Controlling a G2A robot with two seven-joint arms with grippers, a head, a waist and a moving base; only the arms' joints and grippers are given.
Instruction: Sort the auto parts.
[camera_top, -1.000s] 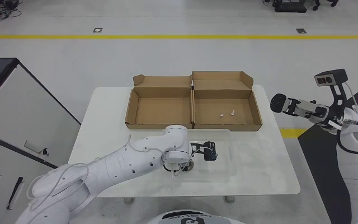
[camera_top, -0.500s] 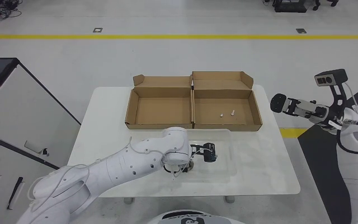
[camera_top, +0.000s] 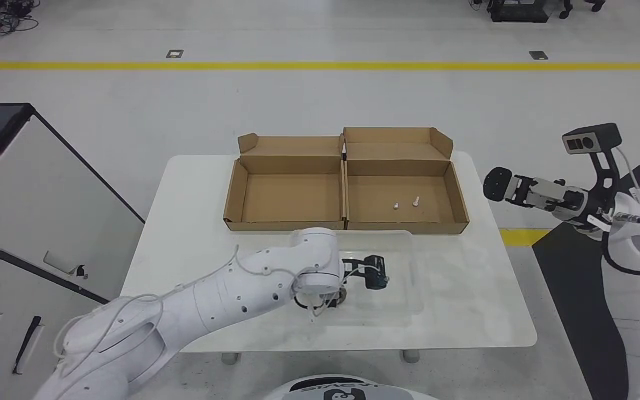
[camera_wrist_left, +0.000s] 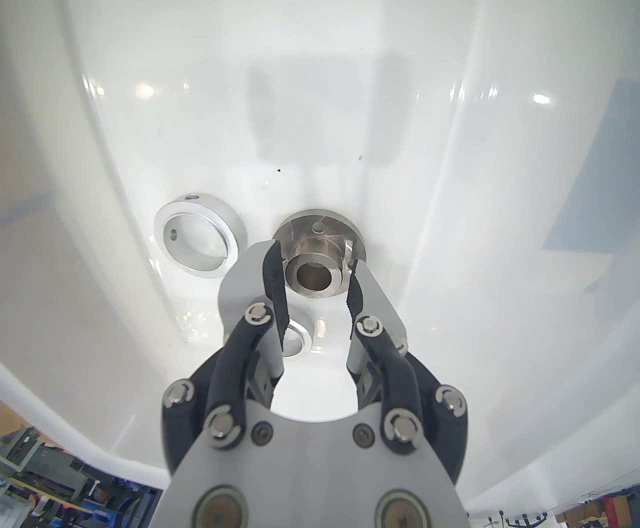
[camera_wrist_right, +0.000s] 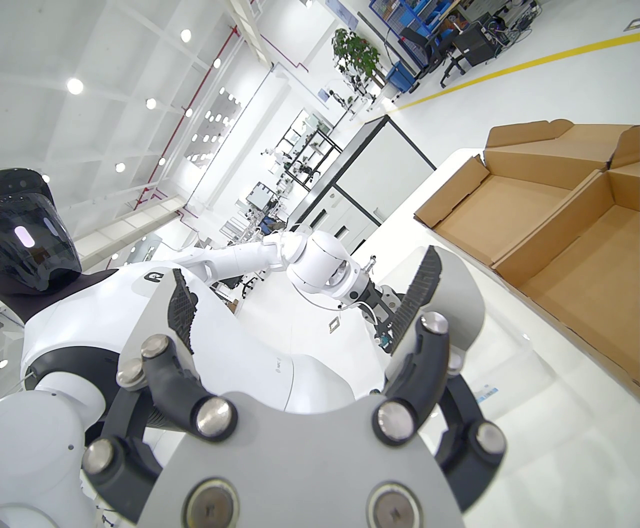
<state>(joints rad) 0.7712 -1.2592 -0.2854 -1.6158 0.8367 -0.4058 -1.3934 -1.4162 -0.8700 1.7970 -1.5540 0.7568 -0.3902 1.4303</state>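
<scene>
Straddling, with narrowly parted left tool (camera_wrist_left: 312, 257), raised hub of flanged bushing (camera_wrist_left: 316, 231) at centre frame; likely heavy, rigid, slick metal.

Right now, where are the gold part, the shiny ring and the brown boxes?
gold part (camera_wrist_left: 312, 247): left wrist view, on its hub.
shiny ring (camera_wrist_left: 210, 204): left wrist view, on its outer wall.
brown boxes (camera_top: 290, 198): top view, on one box's bare floor.

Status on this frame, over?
Left gripper part open around flanged bushing in white tray. Right gripper open, raised clear. Silver collar beside bushing, apart, not blocking.
</scene>
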